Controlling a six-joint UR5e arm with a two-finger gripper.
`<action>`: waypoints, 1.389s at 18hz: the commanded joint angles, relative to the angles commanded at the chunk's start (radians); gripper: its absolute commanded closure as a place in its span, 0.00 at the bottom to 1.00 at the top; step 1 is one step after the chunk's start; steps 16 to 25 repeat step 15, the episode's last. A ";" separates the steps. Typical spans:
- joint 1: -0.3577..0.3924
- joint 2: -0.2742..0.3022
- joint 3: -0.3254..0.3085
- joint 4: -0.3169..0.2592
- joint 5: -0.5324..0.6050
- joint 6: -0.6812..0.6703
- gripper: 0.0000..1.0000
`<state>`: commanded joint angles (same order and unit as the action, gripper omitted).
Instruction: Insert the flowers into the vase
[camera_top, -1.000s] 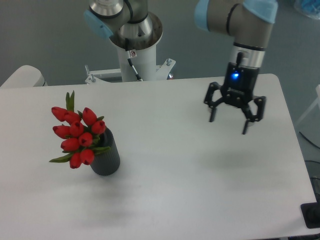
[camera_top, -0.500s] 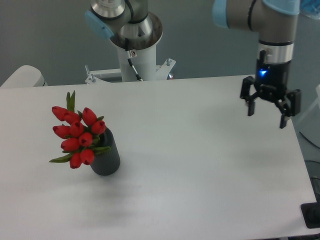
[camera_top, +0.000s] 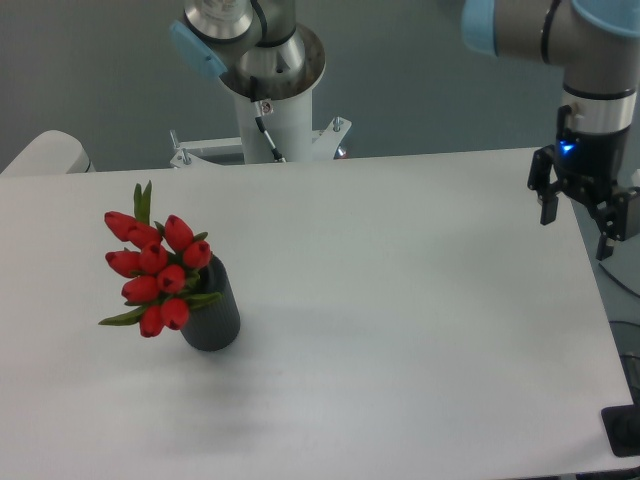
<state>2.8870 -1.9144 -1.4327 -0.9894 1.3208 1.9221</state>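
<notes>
Flowers (camera_top: 155, 270) sit in the vase (camera_top: 212, 312) near the tabletop's (camera_top: 400, 330) left edge, bunch leaning left. Tool (camera_top: 578, 222) hangs wide and empty at the right edge, well apart; task looks done.

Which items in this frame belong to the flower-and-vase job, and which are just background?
Job items:
- flowers, already standing in the vase
- vase
- tool, open and empty, at the table's right edge

Background:
- white table
- arm's base pedestal behind the table
</notes>
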 joint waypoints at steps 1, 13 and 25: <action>0.000 0.000 0.000 -0.002 0.000 0.000 0.00; -0.005 0.002 -0.009 0.003 0.000 0.000 0.00; -0.006 0.002 -0.011 0.005 0.000 0.000 0.00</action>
